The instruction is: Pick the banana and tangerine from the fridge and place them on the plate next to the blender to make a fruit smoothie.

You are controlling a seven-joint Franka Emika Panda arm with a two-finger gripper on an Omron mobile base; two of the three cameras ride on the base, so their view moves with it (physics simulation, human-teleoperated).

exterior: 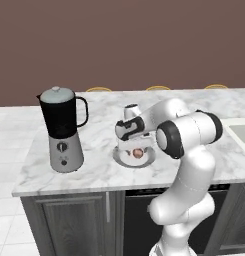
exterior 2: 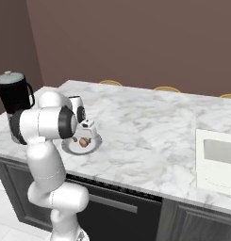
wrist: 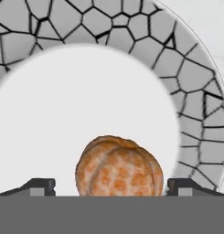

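One tangerine, one plate, one blender on the marble desk (exterior: 99, 170).
We see the small round orange tangerine (wrist: 119, 167) resting on the round pale plate with the cracked-grey rim (wrist: 191, 77), no clear long axis; pincer (wrist: 111, 187) wide, fingers either side, apart from it. The black-jar blender (exterior: 62, 127) stands near.

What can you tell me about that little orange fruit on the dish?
The tangerine is a small round fruit, orange-brown with a segmented, bumpy skin. It lies on the smooth white middle of the plate, whose rim has a grey cracked-stone pattern. The gripper hangs right over it, fingertips spread to either side and apart from it. The blender stands nearby.
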